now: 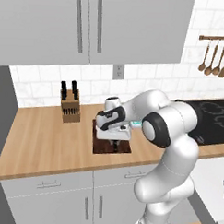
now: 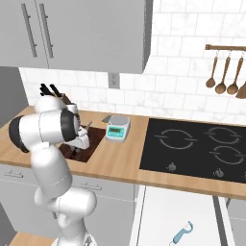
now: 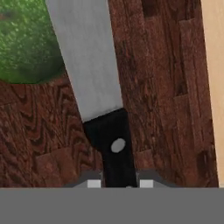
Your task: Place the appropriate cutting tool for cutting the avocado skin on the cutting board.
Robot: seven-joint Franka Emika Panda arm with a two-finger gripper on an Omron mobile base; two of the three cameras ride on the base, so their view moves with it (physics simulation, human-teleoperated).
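Observation:
In the hand view a knife (image 3: 89,65) with a flat silver blade and a black riveted handle runs up from between my fingertips. My gripper (image 3: 120,183) is shut on that handle. Beneath the knife lies the dark brown wooden cutting board (image 3: 170,87). The green avocado (image 3: 24,41) rests on the board at the blade's left side, and the blade overlaps its edge. From the left base view my gripper (image 1: 115,141) points down, low over the cutting board (image 1: 99,148). I cannot tell whether the knife touches the board.
A wooden knife block (image 1: 70,106) stands on the counter left of the board. A small kitchen scale (image 2: 117,129) sits just right of the board, then the black stovetop (image 2: 202,146). Wooden utensils (image 2: 223,72) hang on the wall. A light-blue peeler (image 2: 181,234) lies low at the front right.

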